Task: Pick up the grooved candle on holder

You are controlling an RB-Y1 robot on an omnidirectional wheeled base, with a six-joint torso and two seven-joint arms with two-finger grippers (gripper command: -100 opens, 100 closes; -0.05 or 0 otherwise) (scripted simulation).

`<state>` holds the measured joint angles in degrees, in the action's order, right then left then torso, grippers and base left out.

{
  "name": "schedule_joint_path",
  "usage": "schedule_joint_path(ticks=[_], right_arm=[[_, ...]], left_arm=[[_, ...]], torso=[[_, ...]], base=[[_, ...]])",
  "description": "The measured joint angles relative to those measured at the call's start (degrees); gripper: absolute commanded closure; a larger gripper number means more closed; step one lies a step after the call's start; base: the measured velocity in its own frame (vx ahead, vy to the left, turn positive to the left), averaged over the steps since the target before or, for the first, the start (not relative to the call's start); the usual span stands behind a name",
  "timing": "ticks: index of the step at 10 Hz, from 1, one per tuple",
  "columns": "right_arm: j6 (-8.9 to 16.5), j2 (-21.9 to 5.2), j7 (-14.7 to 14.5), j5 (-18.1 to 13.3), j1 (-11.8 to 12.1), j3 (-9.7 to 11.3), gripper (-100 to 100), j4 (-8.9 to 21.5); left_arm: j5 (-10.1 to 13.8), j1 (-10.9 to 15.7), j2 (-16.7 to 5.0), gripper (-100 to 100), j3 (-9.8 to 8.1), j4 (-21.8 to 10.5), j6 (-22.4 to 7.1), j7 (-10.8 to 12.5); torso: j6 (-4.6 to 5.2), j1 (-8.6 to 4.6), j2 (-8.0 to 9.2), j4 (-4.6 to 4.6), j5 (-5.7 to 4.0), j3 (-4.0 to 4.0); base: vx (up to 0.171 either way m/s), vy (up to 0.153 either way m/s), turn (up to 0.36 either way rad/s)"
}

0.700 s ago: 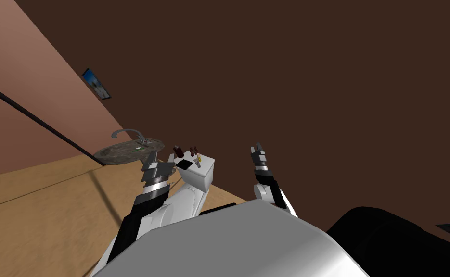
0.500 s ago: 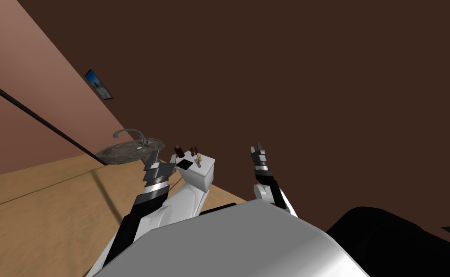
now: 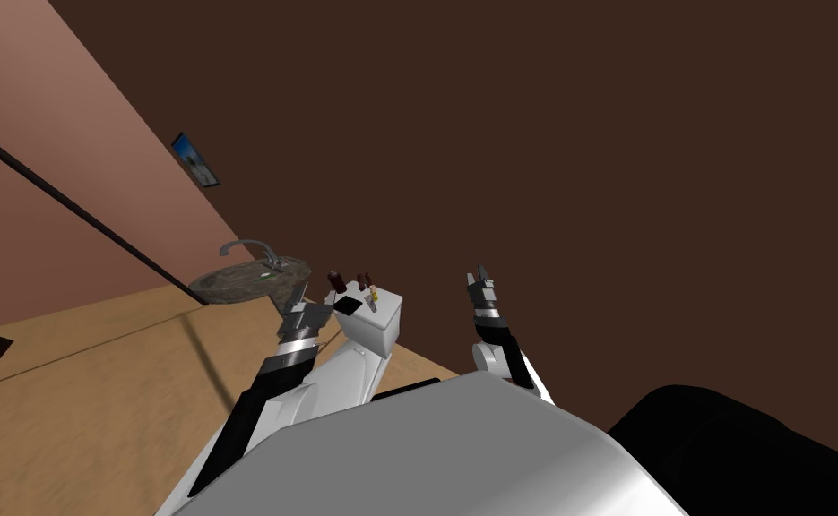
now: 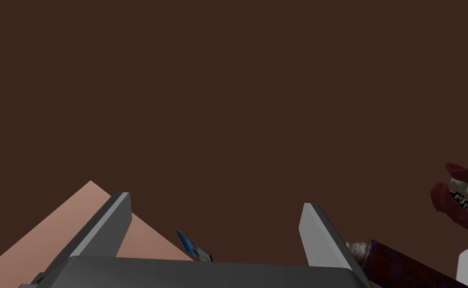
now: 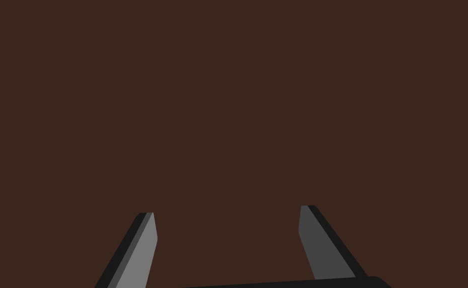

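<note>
In the left wrist view a dark red shape point(image 4: 460, 200) with pale, tooth-like bits runs off the picture's edge, and I cannot tell what it is. A dark red cylinder point(image 4: 403, 262) just beside the left gripper point(image 4: 216, 200) is cut off too. In the head view, the small dark red things point(image 3: 336, 280) on the toilet tank point(image 3: 376, 331) are too small to show grooves or a holder.

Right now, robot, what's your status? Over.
Left gripper beside toilet tank, jaws open. Right gripper raised, jaws open. Dark red cylinder on tank, outside left jaws. Second red piece close beside it.
</note>
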<state>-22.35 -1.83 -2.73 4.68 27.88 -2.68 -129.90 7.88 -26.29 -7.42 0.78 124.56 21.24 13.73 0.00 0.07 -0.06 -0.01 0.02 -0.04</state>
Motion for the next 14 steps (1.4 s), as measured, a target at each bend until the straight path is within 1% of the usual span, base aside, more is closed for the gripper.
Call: schedule_joint_path(ticks=[3, 4, 6, 8, 9, 10, 11, 13, 14], right_arm=[[0.0, 0.0, 0.0, 0.0, 0.0, 0.0, 0, 0.0], [0.0, 0.0, 0.0, 0.0, 0.0, 0.0, 0, 0.0], [0.0, 0.0, 0.0, 0.0, 0.0, 0.0, 0, 0.0], [0.0, 0.0, 0.0, 0.0, 0.0, 0.0, 0, 0.0], [0.0, 0.0, 0.0, 0.0, 0.0, 0.0, 0, 0.0], [0.0, 0.0, 0.0, 0.0, 0.0, 0.0, 0, 0.0], [0.0, 0.0, 0.0, 0.0, 0.0, 0.0, 0, 0.0], [0.0, 0.0, 0.0, 0.0, 0.0, 0.0, 0, 0.0], [0.0, 0.0, 0.0, 0.0, 0.0, 0.0, 0, 0.0]], left_arm=[[2.2, 1.3, -2.0, -100, 0.31, -3.9, -1.6, 3.5], [3.0, 1.6, -2.4, -100, 0.33, -4.2, -3.1, 4.7], [4.6, 2.5, -3.1, -100, 0.67, -6.9, -4.8, 7.2], [6.3, 3.9, -3.7, -100, 0.66, -9.2, -7.5, 9.6], [7.0, 4.2, -3.6, -100, 1.02, -10.1, -8.7, 10.6], [8.0, 4.5, -4.3, -100, 0.90, -11.3, -9.8, 12.0], [8.9, 5.4, -4.6, -100, 0.87, -12.9, -10.9, 13.2], [9.7, 5.9, -4.5, -100, 0.86, -13.4, -13.1, 14.2], [10.3, 6.4, -4.4, -100, 0.94, -14.4, -14.4, 14.9]], torso=[[0.00, 0.01, -0.01, 0.00, 0.00, -0.01], [0.00, 0.01, 0.00, 0.00, 0.00, 0.00], [0.00, -0.01, 0.02, 0.00, 0.00, 0.01], [0.01, -0.02, 0.01, 0.00, 0.00, 0.00], [0.00, -0.03, 0.01, 0.00, -0.01, 0.00], [0.00, -0.03, 0.01, 0.00, -0.01, 0.01], [0.01, -0.05, 0.00, 0.00, -0.01, 0.00], [0.01, -0.08, 0.02, 0.01, -0.02, 0.01], [0.01, -0.08, 0.01, 0.00, -0.02, 0.01]], base=[[0.014, 0.019, 0.040], [0.008, 0.018, 0.031], [0.008, 0.012, 0.037], [0.011, 0.011, 0.019], [0.011, 0.007, 0.013], [0.014, 0.004, 0.012], [0.010, 0.000, -0.001], [0.010, 0.000, -0.003], [0.016, -0.002, -0.013]])
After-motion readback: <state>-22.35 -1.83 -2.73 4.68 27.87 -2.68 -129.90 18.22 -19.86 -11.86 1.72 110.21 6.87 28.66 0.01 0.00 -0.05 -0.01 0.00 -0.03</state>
